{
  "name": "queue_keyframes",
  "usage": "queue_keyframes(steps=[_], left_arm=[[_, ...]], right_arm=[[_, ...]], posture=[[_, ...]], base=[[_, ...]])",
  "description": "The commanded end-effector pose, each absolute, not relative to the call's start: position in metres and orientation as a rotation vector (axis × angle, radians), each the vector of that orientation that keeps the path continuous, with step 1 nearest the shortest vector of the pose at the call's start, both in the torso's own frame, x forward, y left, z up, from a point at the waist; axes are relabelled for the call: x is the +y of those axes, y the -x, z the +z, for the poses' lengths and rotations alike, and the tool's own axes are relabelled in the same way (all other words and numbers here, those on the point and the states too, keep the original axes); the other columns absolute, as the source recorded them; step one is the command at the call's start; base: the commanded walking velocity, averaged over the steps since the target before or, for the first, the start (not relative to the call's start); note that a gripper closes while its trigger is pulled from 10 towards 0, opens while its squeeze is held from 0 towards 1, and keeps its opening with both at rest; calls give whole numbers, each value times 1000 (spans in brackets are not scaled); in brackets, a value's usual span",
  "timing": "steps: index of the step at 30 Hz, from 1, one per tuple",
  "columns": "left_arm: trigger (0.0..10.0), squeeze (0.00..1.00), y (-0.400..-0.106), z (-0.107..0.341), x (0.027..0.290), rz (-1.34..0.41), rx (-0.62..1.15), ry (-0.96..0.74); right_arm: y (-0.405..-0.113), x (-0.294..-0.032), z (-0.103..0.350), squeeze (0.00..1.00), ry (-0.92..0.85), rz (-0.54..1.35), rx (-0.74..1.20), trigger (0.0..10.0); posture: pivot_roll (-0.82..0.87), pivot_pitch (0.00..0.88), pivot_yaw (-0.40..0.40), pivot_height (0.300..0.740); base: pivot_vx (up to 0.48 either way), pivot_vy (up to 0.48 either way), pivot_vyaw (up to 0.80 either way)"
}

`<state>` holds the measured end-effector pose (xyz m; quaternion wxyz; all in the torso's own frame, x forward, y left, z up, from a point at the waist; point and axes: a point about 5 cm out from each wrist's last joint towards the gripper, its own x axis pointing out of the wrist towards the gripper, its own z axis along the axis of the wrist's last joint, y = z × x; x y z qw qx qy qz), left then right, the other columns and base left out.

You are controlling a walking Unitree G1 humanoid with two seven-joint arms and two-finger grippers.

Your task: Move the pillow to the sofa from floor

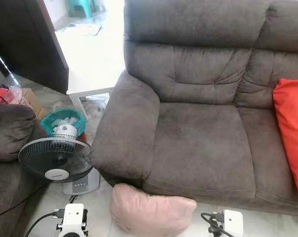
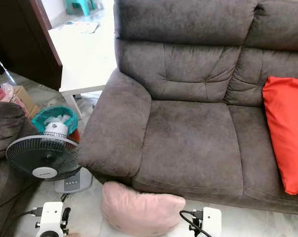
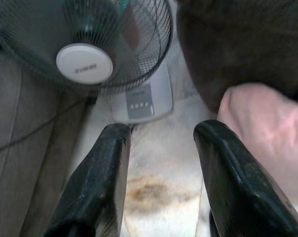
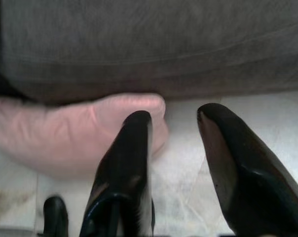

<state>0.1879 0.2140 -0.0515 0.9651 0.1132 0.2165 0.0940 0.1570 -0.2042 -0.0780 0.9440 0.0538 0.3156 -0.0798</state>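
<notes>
White boxy wrist modules (image 1: 73,216) trail black cables; each arm ends in glossy black tapered jaws

Red cushion (image 1: 291,129) cut by frame edge; pink pillow (image 1: 150,211) partly cropped at bottom; fan (image 1: 55,158) control-panel buttons too small to read; table (image 1: 88,64) partly hidden behind sofa (image 1: 198,113) arm.

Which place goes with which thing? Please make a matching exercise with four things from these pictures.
Things:
1. pink pillow
2. red pillow
3. fan
4. bin

Places:
A. behind the fan
B. on the sofa seat
C. on the floor by the sofa's front
D. beside the sofa's arm

Pairs: 1-C, 2-B, 3-D, 4-A
</notes>
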Motion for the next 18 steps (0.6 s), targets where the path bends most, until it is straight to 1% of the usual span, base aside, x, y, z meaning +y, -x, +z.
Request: queue_keyframes(steps=[1, 2, 4, 5, 6, 7, 8, 15, 18], left_arm=[[10000, 0, -284, 44, 209, 159, -25, -262], [10000, 0, -294, 62, 205, 151, -97, -263], [10000, 0, -296, 72, 198, 126, -157, -278], [10000, 0, -296, 81, 191, 96, -212, -298], [10000, 0, -296, 84, 187, 83, -233, -304], [10000, 0, -295, 86, 186, 75, -244, -307], [10000, 0, -293, 90, 181, 59, -276, -301], [10000, 0, -287, 95, 180, 43, -291, -294], [10000, 0, -281, 96, 184, 50, -263, -297]], right_arm=[[-156, -203, -75, 0, -149, -171, 585, 10000], [-157, -203, -74, 0, -153, -170, 572, 10000], [-157, -203, -73, 0, -166, -167, 549, 10000], [-210, -202, -40, 0, -134, -140, 349, 10000], [-247, -200, -9, 0, -113, -124, 204, 10000], [-269, -198, 14, 0, -102, -113, 107, 10000], [-279, -196, 30, 0, -98, -114, 26, 10000], [-275, -201, 38, 0, -106, -132, -50, 10000], [-272, -206, 45, 0, -103, -145, -92, 10000]], posture=[[139, 65, -10, 740], [137, 57, -10, 740], [137, 54, -10, 740], [136, 47, -10, 740], [137, 44, -10, 740], [138, 41, -9, 740], [139, 39, -9, 740], [139, 20, -3, 740], [142, 7, 1, 740]], base=[[0, 0, 0], [0, 0, 0], [0, 0, 0], [0, 0, 0], [0, 0, 0], [0, 0, 0], [0, 0, 0], [0, 0, 0], [0, 0, 0]])
